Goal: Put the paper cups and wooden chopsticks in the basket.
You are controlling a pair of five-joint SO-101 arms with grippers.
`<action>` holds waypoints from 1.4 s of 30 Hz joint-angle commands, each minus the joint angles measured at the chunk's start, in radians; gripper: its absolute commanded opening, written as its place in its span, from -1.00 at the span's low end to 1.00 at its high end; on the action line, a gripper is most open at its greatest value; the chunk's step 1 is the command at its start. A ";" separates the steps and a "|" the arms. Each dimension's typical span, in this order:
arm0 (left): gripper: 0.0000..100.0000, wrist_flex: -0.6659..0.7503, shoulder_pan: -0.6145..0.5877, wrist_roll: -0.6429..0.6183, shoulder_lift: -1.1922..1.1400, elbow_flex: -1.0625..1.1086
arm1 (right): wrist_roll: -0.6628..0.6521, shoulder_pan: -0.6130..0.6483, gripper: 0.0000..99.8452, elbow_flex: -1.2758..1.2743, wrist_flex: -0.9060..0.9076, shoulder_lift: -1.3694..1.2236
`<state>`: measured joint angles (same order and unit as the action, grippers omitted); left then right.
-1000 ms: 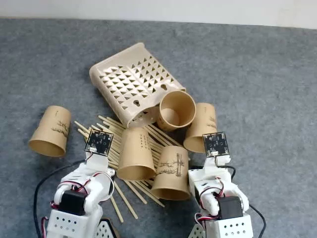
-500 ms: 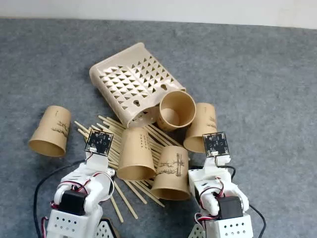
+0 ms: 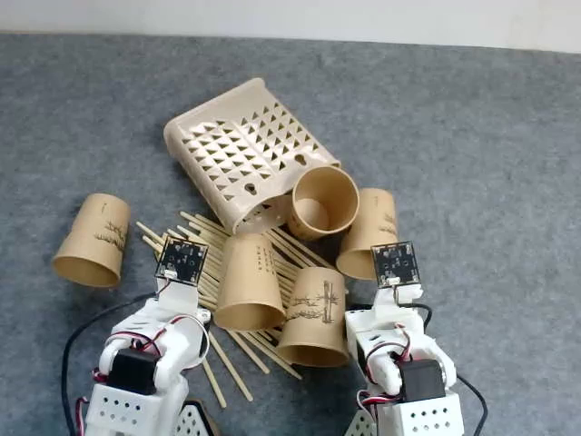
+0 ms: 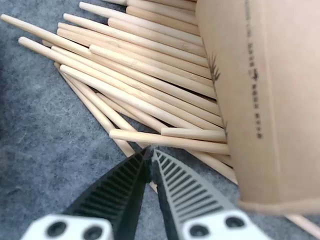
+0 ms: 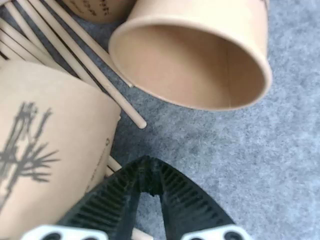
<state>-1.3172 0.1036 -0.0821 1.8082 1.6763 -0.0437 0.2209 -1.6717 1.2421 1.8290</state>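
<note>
Five paper cups (image 3: pixel 250 282) are seen in the high view lying among wooden chopsticks (image 3: pixel 195 234) on the counter (image 3: pixel 472 145), beside the basket (image 3: pixel 241 150), tipped on its side and easily shoved away. In the left wrist view the left jaws are shut and empty beside a chopstick (image 4: pixel 150 138); sticks pinned under a cup (image 4: pixel 260 100) could set it rolling if dragged. In the right wrist view the right jaws are closed on nothing near an open cup (image 5: pixel 195 55), whose rim could be crushed.

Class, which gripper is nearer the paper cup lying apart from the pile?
Left. The left gripper is over the chopsticks beside that lone cup; the right gripper is past the other cups.
</note>
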 commanded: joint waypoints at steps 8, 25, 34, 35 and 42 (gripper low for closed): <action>-0.99 -0.005 0.012 -0.006 0.010 0.019 | 0.009 0.042 -0.99 -0.143 0.005 0.008; -0.99 -0.005 0.012 -0.006 0.010 0.019 | -0.278 -0.127 -0.99 0.440 -0.041 0.008; -0.99 -0.005 0.012 -0.006 0.010 0.019 | -0.275 0.025 -0.87 0.705 -0.093 -0.288; -0.99 -0.005 0.012 -0.006 0.010 0.019 | -0.275 0.054 -0.85 0.746 -0.093 -0.355; -0.99 -0.005 0.012 -0.006 0.010 0.019 | -0.276 0.148 -0.71 1.029 -0.093 -0.777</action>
<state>-1.3172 0.1036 -0.0821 1.8082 1.6763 -0.3092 0.3452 -0.7894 1.1699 1.2198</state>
